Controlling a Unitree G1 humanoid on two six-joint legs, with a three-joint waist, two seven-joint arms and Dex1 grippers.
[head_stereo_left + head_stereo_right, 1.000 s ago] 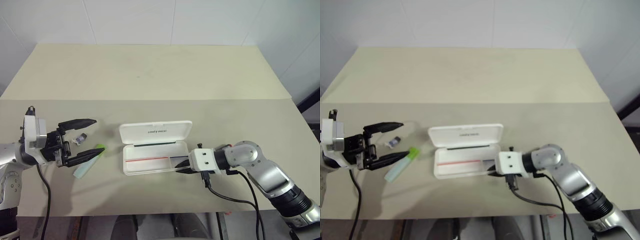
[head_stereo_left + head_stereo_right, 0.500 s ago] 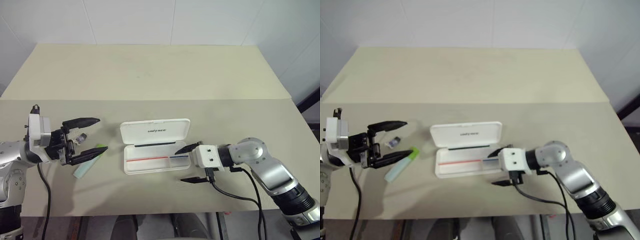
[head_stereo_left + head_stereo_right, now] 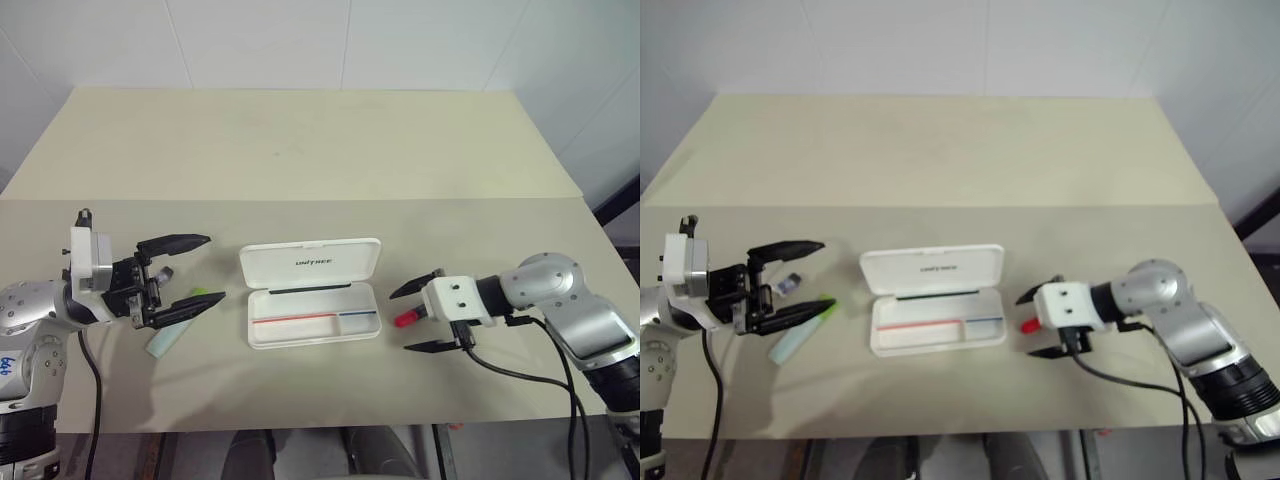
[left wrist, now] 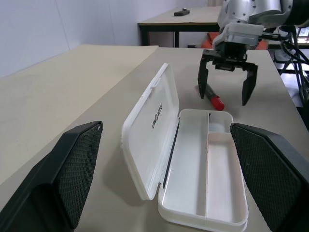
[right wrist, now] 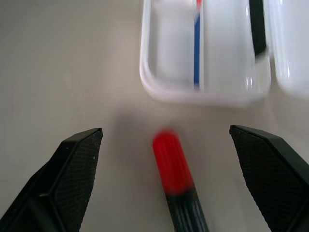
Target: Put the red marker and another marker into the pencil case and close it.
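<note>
Item, pencil case (image 3: 311, 295): a white hard-plastic case of rounded-rectangular form was found open on the beige table (image 3: 300, 150), its lid with small dark lettering laid back on the far side and a red and blue stripe visible in the tray; no marker was seen inside it, and its place on the table was unchanged from a second before. Item, red marker (image 3: 405, 319): a slim marker with bright red cap and dark barrel was recorded lying on the table just beside the case's right end, outside it, between the spread fingers of the right gripper (image 3: 421, 317) and apparently touched by neither. A second earlier that gripper had been nearly closed at the right end of the tray; since then its fingers had been parted wide and it had been drawn away to the right, so that it was now clear of the case. Item, another marker (image 3: 176, 325): a short chunky highlighter with pale mint body and bright green cap was noted lying on the table to the left of the case, where it had lain before, partly covered by the lower finger of the left gripper (image 3: 194, 270). That gripper was held with its fingers wide apart, empty, as earlier, and little changed in place. A small clear object (image 3: 160, 275) was noted between its fingers on the table.
</note>
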